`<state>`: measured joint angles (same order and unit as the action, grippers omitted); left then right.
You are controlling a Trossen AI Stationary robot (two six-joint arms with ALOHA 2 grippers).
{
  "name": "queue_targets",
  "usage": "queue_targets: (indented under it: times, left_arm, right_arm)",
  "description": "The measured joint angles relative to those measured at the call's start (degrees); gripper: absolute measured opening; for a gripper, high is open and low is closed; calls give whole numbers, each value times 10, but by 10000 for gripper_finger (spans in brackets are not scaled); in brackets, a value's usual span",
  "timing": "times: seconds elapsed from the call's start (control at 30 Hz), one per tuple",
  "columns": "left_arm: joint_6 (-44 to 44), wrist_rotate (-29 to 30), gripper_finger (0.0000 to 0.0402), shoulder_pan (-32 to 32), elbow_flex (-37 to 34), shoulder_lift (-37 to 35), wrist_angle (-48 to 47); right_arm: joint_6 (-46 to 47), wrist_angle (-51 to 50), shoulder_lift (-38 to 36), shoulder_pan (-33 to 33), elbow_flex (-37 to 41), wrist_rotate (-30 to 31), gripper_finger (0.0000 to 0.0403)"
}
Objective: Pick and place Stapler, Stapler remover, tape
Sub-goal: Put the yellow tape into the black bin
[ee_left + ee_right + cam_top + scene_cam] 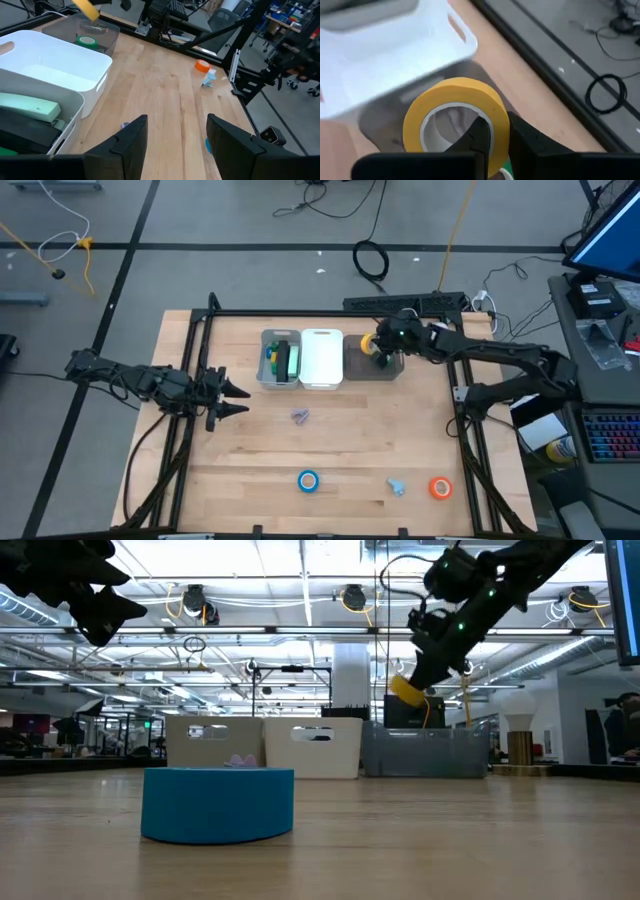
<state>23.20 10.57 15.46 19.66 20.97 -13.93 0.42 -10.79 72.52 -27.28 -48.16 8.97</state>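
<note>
A yellow tape roll (455, 107) hangs in the air over the dark clear bin (372, 368) at the back, with my right gripper (501, 131) shut on it. A green tape roll (86, 41) lies inside that bin. A blue tape roll (308, 481) and an orange one (440, 488) lie flat near the table's front edge. A pale blue stapler remover (397, 486) lies between them, and a purple one (300, 416) at mid-table. Staplers (283, 360) lie in the grey bin (266, 362). My left gripper (235, 398) hovers open at the table's left. My right gripper pinches the yellow roll's wall (496, 116), one finger (479, 136) inside the centre hole and the other (530, 145) outside. The fingers slant down from the table's right. The roll is lifted clear above the dark bin, tilted, its hole facing the wrist camera.
A white bin (322, 358) stands between the grey bin and the dark one. A black frame (300, 313) runs along the table's far, left and right edges. Bare wood lies between the bins and the front row of things.
</note>
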Motion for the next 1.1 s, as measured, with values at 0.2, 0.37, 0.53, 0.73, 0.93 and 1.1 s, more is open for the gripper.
queue_targets:
  times: [0.2, 0.37, 0.53, 0.73, 0.93, 1.1]
  left_arm:
    - [1, 0, 202, 0, 0, 0, 0]
    - [2, 0, 202, 0, 0, 0, 0]
    - [2, 0, 202, 0, 0, 0, 0]
    - [0, 0, 202, 0, 0, 0, 0]
    - [0, 0, 202, 0, 0, 0, 0]
    - [0, 0, 202, 0, 0, 0, 0]
  right_arm:
    - [-22, -38, 38, -17, 0, 0, 35]
    - [-47, -86, 49, -23, 0, -2, 35]
    - [-68, -136, 51, -23, 0, -5, 38]
    - [-89, -165, 51, -23, 0, -16, 36]
    - [-88, -165, 51, -23, 0, -16, 37]
    - [-87, -165, 67, -23, 0, -16, 37]
